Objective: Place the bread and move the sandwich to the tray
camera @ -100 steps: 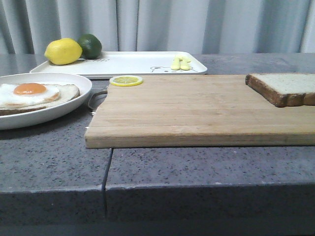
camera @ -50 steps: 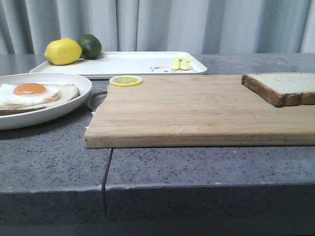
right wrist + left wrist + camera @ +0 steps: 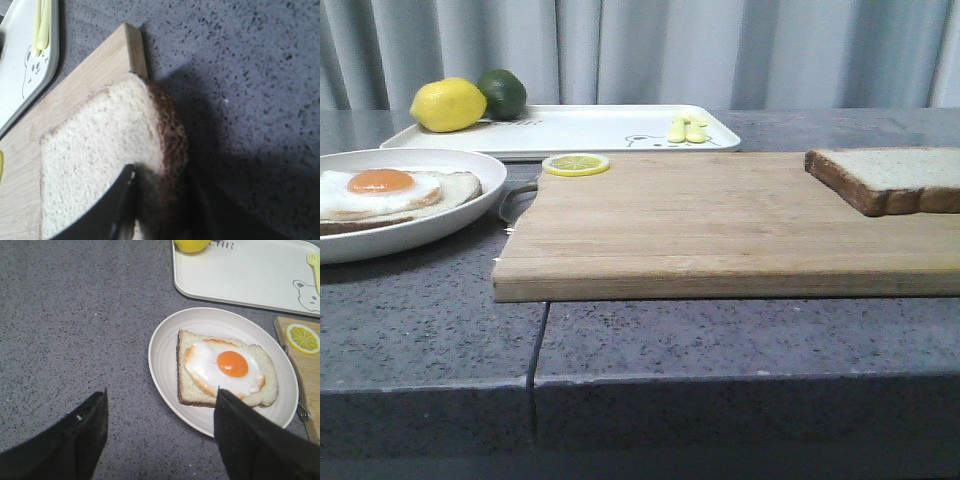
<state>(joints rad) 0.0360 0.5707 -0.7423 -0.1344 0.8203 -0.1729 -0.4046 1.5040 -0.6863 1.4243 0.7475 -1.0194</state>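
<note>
Bread point(image 3: 95, 165) sits with its crust edge between my closing right jaws point(image 3: 150, 210), one finger lying on the pale face and the other against the brown crust, just above the far right corner of the cutting board point(image 3: 720, 225). My left jaws point(image 3: 160, 435) hang spread and empty over the near rim of the plate point(image 3: 165, 335). To do this well, I judge I should keep the slice level, carry it across to the egg-topped slice point(image 3: 227, 367) and lower it square, crust to crust, before letting go. The plate holds that one slice with its fried egg. Beyond it, the tray point(image 3: 590, 130) carries a lemon point(image 3: 448, 104), a lime point(image 3: 503, 92) and small yellow cutlery point(image 3: 686, 127).
</note>
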